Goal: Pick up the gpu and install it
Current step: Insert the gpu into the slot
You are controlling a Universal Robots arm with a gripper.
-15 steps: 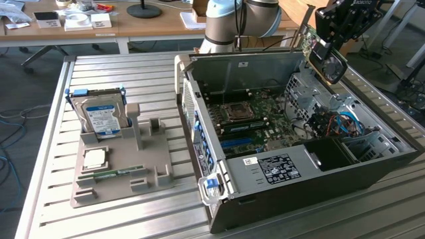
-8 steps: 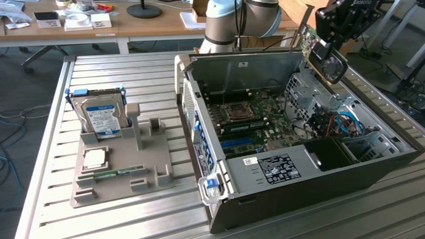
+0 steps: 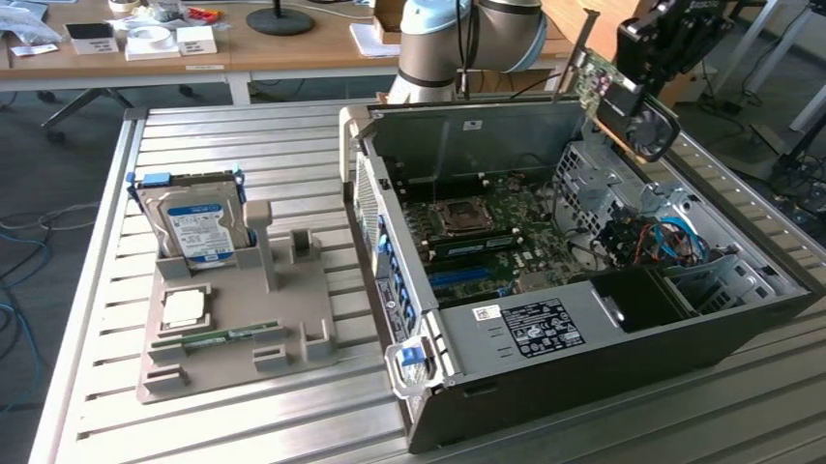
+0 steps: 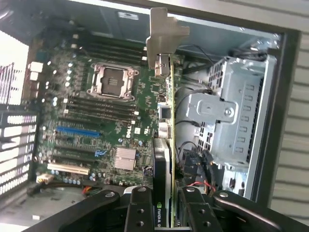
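The gpu, a green card with a black fan shroud and a pale metal bracket, hangs tilted in the air over the far right corner of the open computer case. My gripper is shut on it from above. In the wrist view the gpu appears edge-on between my fingers, its bracket pointing toward the case's rear wall. It hovers above the motherboard, beside the CPU socket, and touches no slot.
A blue expansion slot and a pale one lie on the board. A metal drive cage and cables stand beside the card. On the exterior view's left, a grey fixture holds a hard drive, a CPU chip and a memory stick.
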